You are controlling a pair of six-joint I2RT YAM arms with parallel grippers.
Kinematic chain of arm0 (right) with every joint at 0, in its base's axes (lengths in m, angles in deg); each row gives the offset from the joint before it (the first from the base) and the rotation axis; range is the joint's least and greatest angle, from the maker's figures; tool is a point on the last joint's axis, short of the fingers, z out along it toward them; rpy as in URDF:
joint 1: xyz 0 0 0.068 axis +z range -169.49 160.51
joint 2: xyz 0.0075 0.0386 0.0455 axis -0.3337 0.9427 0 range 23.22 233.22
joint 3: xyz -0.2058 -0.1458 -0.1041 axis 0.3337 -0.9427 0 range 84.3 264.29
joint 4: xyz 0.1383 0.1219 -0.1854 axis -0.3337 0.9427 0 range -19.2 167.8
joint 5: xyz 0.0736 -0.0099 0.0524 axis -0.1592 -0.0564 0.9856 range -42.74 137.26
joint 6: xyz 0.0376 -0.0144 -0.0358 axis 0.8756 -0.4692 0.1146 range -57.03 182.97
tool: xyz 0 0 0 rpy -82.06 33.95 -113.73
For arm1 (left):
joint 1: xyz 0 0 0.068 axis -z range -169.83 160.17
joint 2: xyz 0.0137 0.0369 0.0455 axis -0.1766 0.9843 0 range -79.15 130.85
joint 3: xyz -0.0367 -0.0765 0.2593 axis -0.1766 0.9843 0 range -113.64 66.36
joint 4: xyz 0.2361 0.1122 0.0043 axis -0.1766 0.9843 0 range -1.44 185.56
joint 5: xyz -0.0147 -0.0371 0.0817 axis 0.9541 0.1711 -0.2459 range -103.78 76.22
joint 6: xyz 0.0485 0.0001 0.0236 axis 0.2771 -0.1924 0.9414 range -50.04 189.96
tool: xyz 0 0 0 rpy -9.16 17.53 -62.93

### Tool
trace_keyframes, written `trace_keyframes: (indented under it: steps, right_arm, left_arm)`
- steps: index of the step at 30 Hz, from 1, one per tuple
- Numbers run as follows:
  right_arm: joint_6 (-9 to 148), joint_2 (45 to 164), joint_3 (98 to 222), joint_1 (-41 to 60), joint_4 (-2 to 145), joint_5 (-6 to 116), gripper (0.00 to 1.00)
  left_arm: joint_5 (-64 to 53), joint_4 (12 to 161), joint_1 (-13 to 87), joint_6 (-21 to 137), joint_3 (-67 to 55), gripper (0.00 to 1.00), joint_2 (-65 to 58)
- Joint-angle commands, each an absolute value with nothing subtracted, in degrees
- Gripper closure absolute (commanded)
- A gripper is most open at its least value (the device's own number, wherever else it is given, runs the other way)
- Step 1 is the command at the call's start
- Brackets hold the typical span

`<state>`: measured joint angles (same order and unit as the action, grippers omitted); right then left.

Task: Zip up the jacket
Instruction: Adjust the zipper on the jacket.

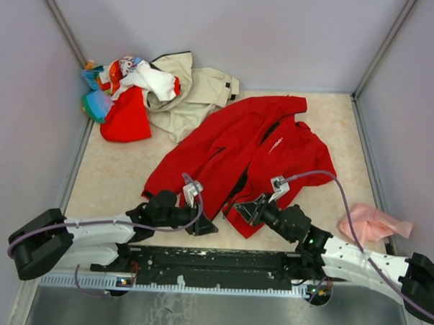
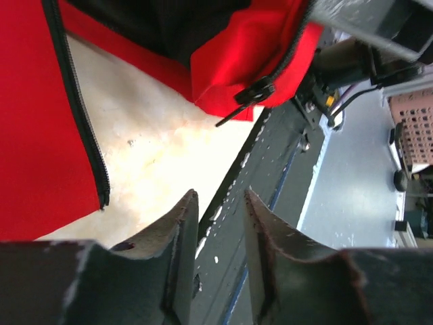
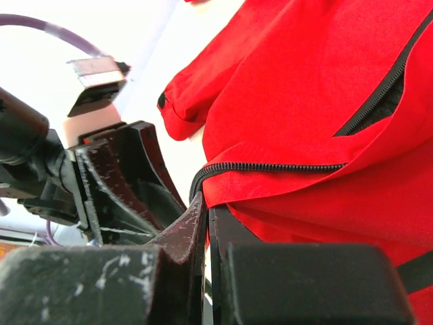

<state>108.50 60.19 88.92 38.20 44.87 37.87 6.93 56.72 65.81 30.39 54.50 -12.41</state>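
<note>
The red jacket (image 1: 236, 145) lies spread on the table with its front open. In the left wrist view its left panel, edged with black zipper teeth (image 2: 76, 108), ends near my left gripper (image 2: 220, 196). That gripper is open with nothing between its fingers. The other panel's bottom corner, with the black zipper slider (image 2: 254, 95), hangs raised just beyond. My right gripper (image 3: 208, 203) is shut on that corner of the jacket (image 3: 311, 101), right below the end of the zipper teeth (image 3: 270, 167). From above, the left gripper (image 1: 203, 225) and right gripper (image 1: 245, 207) sit close together at the jacket's hem.
A pile of mixed clothes (image 1: 126, 94) and a beige jacket (image 1: 198, 90) lie at the back left. A pink cloth (image 1: 373, 223) lies at the right near the wall. The black mounting rail (image 1: 212, 263) runs along the near edge.
</note>
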Motion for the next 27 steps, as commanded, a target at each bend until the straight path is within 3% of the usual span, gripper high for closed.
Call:
trace_keyframes:
  steps: [1, 8, 27]
  right_arm:
    - [106.5, 61.5, 92.7, 38.2, 43.7, 36.2, 1.0]
    - [105.6, 62.2, 92.9, 38.2, 44.8, 37.7, 1.0]
    - [104.6, 62.1, 92.6, 38.2, 42.0, 40.5, 1.0]
  left_arm:
    - [1.9, 63.0, 66.0, 35.2, 51.9, 0.58, -19.9]
    - [-2.8, 67.4, 65.9, 39.4, 47.1, 0.45, -23.5]
    - [2.9, 63.0, 65.8, 40.6, 39.9, 0.4, -8.2]
